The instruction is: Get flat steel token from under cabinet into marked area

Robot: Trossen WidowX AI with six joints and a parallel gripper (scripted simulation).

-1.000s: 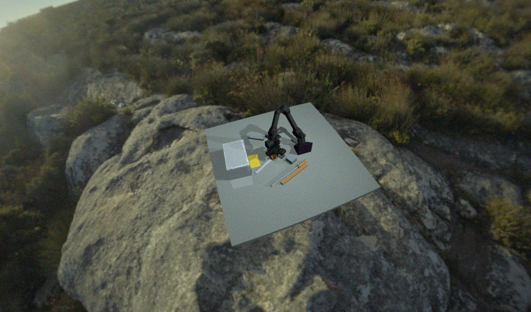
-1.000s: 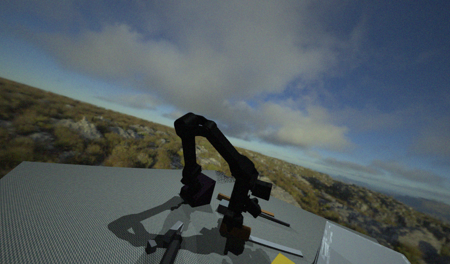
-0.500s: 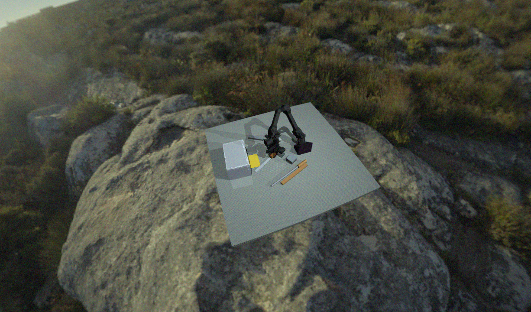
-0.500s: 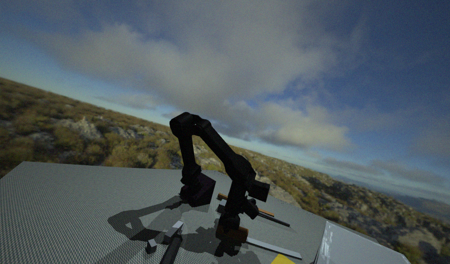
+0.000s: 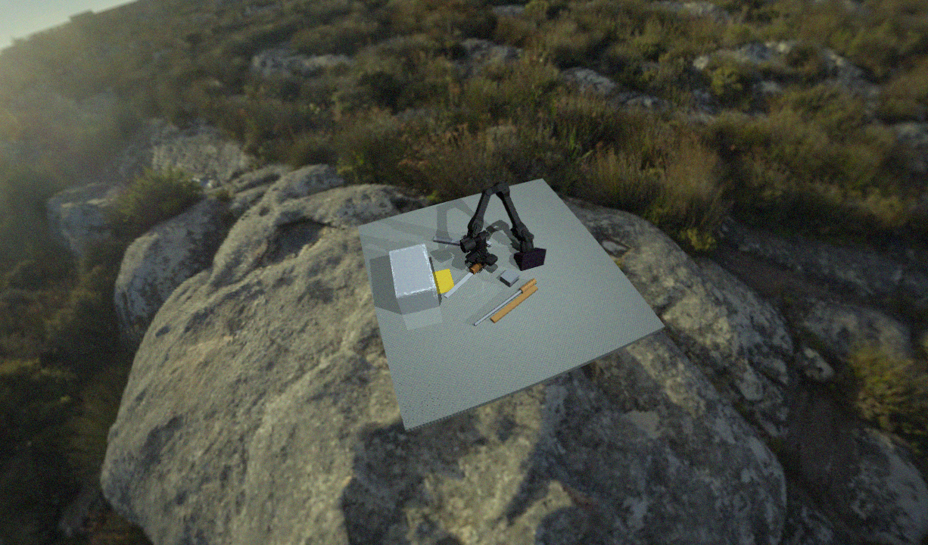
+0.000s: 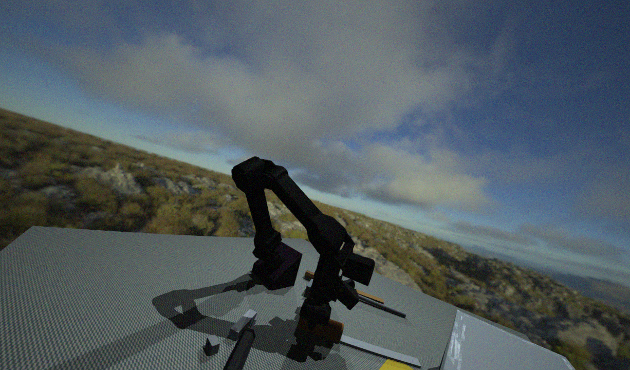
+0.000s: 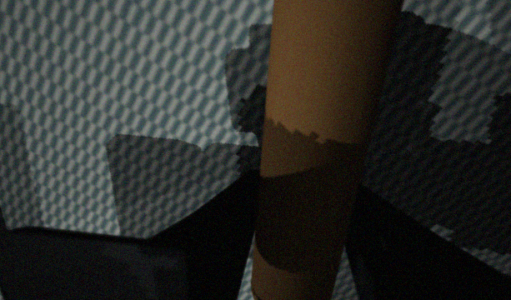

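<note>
My gripper (image 5: 477,264) (image 6: 318,327) (image 7: 299,185) is shut on the orange handle (image 5: 476,269) (image 6: 331,330) (image 7: 330,83) of a tool, low over the table. The tool's flat pale blade (image 5: 459,285) (image 6: 381,351) reaches toward the cabinet (image 5: 412,271) (image 6: 501,346). Its tip is beside the yellow marked area (image 5: 444,278) (image 6: 394,365) at the cabinet's front. Whether the blade touches the table, I cannot tell. The steel token cannot be made out in any view. The wrist view shows only handle, fingers and shadowed table.
A thin rod with an orange handle (image 5: 528,285) and an orange stick (image 5: 515,304) (image 6: 371,296) lie side by side. A grey block (image 5: 509,277) lies near the robot's base (image 5: 531,258) (image 6: 287,266). A dark bar (image 5: 446,240) (image 6: 240,350) lies on the arm's other side, by pale blocks (image 6: 243,322).
</note>
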